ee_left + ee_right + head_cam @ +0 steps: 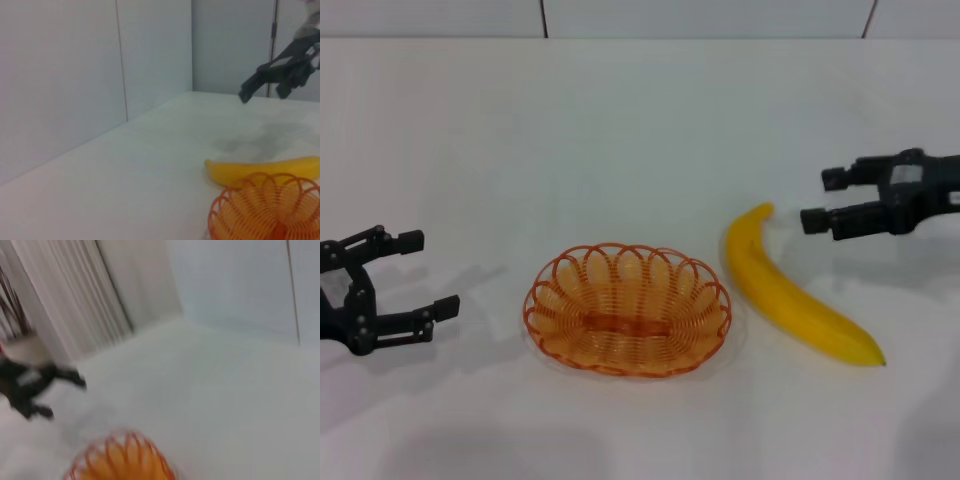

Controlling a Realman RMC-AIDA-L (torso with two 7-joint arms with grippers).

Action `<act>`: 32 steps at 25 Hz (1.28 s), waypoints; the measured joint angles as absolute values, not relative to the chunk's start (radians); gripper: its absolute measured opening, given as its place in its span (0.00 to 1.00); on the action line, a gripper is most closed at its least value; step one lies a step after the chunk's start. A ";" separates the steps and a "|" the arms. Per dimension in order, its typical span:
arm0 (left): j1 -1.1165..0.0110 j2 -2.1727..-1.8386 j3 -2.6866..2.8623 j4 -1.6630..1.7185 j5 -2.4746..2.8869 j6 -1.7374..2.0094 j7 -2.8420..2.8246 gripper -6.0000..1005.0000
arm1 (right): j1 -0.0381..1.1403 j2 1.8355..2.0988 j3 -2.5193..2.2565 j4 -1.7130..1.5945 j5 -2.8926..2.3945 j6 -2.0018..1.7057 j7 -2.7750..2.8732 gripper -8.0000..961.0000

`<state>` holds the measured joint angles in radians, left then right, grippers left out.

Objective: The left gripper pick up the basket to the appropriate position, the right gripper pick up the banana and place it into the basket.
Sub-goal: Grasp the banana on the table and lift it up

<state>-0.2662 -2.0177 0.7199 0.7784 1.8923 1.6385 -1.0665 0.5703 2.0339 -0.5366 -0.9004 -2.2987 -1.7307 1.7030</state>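
**Op:** Head view first. I see the basket [628, 309] sitting flat on the white table [640, 130], near the middle, with nothing in it. The banana [792, 289] lies just beside the basket's right rim, apart from it, stem end pointing away from me.

**Spotter:** And the 2 arms?

**Op:** I read the left gripper [428, 272] as spread wide, low at the left edge, well apart from the basket and holding nothing. The right gripper [824, 200] is also parted and empty, hovering near the banana's far tip, its fingers aimed toward it.

**Spotter:** Why that layout?

**Op:** My guess: each claw sits on its own side so neither crosses the other. The basket sits in the left one's path, the fruit under the right one.

**Spotter:** Wrist cameras agree?

**Op:** Left wrist view shows the basket [267, 207] close in front, the banana [260, 170] behind its rim, and the right gripper [260, 87] aloft beyond. Right wrist view catches the basket [122, 460] and the left gripper [62, 392] across the table.

**Spotter:** Progress?

**Op:** I judge neither pick has begun.
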 joint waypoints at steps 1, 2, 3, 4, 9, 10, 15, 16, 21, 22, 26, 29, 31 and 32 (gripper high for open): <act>-0.268 -2.019 0.719 0.778 1.891 1.638 -1.065 0.90 | 0.596 2.034 -0.582 -0.929 -2.343 -1.718 1.770 0.91; -0.270 -2.020 0.719 0.778 1.891 1.638 -1.065 0.90 | 0.617 2.035 -0.621 -0.940 -2.377 -1.704 1.813 0.91; -0.273 -2.022 0.718 0.778 1.891 1.638 -1.064 0.90 | 0.639 2.034 -0.659 -0.947 -2.412 -1.690 1.858 0.91; -0.278 -2.023 0.718 0.778 1.890 1.638 -1.064 0.90 | 0.660 2.035 -0.694 -0.946 -2.441 -1.681 1.891 0.91; -0.311 -2.025 0.718 0.777 1.891 1.638 -1.070 0.90 | 0.711 2.036 -0.816 -0.943 -2.508 -1.668 2.026 0.91; -0.318 -2.025 0.718 0.776 1.892 1.638 -1.071 0.90 | 0.712 2.038 -0.838 -0.940 -2.510 -1.662 2.040 0.91; -0.335 -2.025 0.722 0.760 1.889 1.639 -1.071 0.90 | 0.711 2.043 -0.944 -0.890 -2.508 -1.608 2.084 0.91; -0.338 -2.025 0.721 0.755 1.889 1.639 -1.070 0.90 | 0.712 2.043 -0.953 -0.878 -2.507 -1.596 2.089 0.91; -0.342 -2.026 0.719 0.750 1.887 1.638 -1.066 0.90 | 0.715 2.045 -0.966 -0.835 -2.495 -1.562 2.116 0.91; -0.343 -2.026 0.718 0.750 1.887 1.638 -1.065 0.90 | 0.716 2.044 -0.971 -0.827 -2.493 -1.548 2.127 0.91; -0.343 -2.026 0.718 0.749 1.887 1.639 -1.064 0.89 | 0.719 2.043 -0.987 -0.797 -2.493 -1.502 2.159 0.91; -0.344 -2.026 0.718 0.749 1.887 1.638 -1.063 0.89 | 0.721 2.043 -0.988 -0.776 -2.493 -1.496 2.163 0.91; -0.344 -2.027 0.718 0.749 1.886 1.639 -1.063 0.89 | 0.723 2.043 -0.988 -0.763 -2.493 -1.489 2.163 0.91; -0.344 -2.028 0.718 0.749 1.886 1.639 -1.062 0.89 | 0.724 2.043 -0.988 -0.756 -2.493 -1.486 2.163 0.91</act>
<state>-0.3436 -2.0277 0.7179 0.7486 1.8859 1.6388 -1.0624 0.7238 2.0429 -0.9882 -0.7561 -2.4926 -1.4856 2.1633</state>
